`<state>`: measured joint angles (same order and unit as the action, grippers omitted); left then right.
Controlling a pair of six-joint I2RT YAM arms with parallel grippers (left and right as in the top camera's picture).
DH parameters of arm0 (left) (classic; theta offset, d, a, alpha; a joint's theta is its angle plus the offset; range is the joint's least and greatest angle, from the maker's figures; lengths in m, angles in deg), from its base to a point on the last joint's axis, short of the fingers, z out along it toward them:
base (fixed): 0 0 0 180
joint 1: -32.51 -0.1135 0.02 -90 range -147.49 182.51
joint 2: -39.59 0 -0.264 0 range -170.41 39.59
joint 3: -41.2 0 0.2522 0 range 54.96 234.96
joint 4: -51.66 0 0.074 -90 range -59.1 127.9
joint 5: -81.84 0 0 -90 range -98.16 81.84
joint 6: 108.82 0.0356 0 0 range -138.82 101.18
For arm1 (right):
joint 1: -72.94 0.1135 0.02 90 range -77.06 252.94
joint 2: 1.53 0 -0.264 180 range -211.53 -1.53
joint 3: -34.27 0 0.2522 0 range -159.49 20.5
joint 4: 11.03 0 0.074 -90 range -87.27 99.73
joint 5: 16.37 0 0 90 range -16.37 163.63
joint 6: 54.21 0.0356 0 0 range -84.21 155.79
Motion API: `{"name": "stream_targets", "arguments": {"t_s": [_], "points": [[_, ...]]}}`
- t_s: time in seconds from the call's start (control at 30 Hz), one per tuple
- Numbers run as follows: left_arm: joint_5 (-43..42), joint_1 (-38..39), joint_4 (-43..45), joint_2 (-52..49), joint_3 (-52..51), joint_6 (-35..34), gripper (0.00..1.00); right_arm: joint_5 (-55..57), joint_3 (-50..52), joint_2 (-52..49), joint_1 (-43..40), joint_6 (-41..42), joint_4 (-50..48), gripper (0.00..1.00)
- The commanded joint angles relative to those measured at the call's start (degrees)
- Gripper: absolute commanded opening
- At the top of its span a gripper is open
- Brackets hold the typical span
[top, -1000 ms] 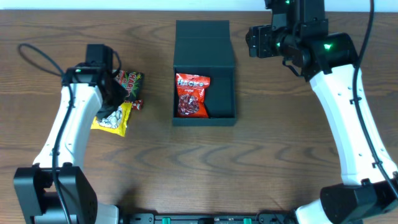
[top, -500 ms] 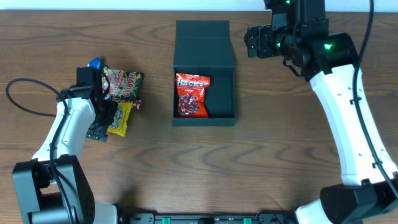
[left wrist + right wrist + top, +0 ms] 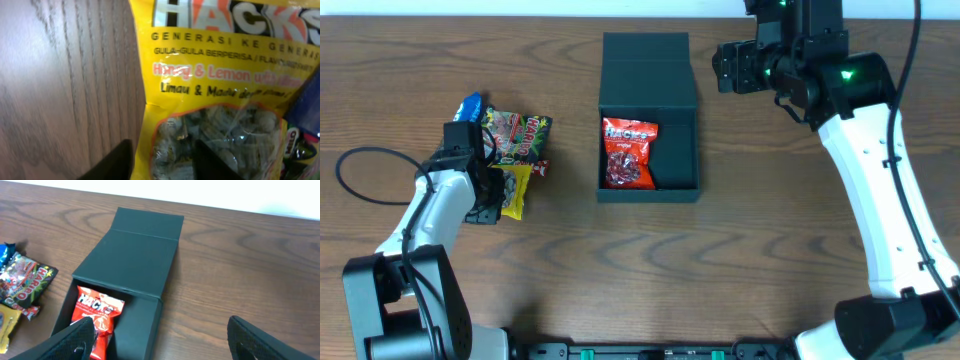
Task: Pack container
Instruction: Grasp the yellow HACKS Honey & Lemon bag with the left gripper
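While the container (image 3: 678, 150) sits open at the middle of the wooden table (image 3: 770, 260), its flat lid thrown back toward 12 o'clock, a red Hacks packet (image 3: 628, 153) lies inside against the 9 o'clock wall, with dark floor showing on the 3 o'clock side. The right gripper (image 3: 160, 330) hangs above the table at about 1 o'clock from the box, beside the lid, its two fingers spread wide with nothing between them. Well apart from the box at 9 o'clock lies a huddle of snacks: a Haribo packet (image 3: 517, 135), a blue packet (image 3: 470, 103) at its 10 o'clock and a yellow Hacks honey-and-lemon packet (image 3: 220, 75) at its 6 o'clock. The left gripper (image 3: 162, 150) is low over the yellow packet's edge, fingers only partly parted — one over bare wood, the other over the wrapper, the packet's edge between them; whether they pinch it cannot be told
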<state>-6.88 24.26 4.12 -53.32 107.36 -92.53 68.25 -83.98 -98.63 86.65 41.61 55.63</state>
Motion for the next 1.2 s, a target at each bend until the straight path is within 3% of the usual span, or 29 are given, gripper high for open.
{"name": "stream_targets", "arguments": {"t_s": [0.0,0.13,0.4,0.63,0.67,0.7,0.73,0.9,1.17], "points": [[0.7,-0.4,-0.2,-0.6,-0.5,0.5,0.24,-0.9,-0.3,0.0,-0.3,-0.1,0.1,0.84],[1.5,-0.4,-0.2,-0.6,-0.5,1.5,0.06,-0.9,-0.3,0.0,-0.3,-0.1,0.1,0.84],[0.3,-0.4,-0.2,-0.1,-0.5,5.4,0.06,-0.9,-0.3,0.0,-0.3,-0.1,0.1,0.84],[2.6,-0.4,-0.4,6.0,0.7,11.6,0.06,-0.9,-0.3,0.0,-0.3,-0.1,0.0,0.86],[3.6,-0.4,-0.6,6.6,0.7,11.6,0.1,-0.9,-0.3,0.0,-0.3,-0.1,0.0,0.86],[4.7,-0.5,-0.6,6.9,0.7,11.6,0.36,-0.9,-0.3,0.0,-0.3,-0.1,0.0,0.86],[4.9,-0.5,-0.6,6.9,0.7,11.6,0.49,-0.9,-0.3,0.0,-0.3,-0.1,0.1,0.86],[3.5,-0.9,1.5,5.6,-0.1,12.5,0.77,-0.9,-0.3,0.0,-0.3,-0.1,0.1,0.86],[-2.9,-3.4,6.2,-0.8,-0.7,12.5,0.84,-1.1,-0.3,0.0,-0.3,-0.1,0.1,0.87]]}}
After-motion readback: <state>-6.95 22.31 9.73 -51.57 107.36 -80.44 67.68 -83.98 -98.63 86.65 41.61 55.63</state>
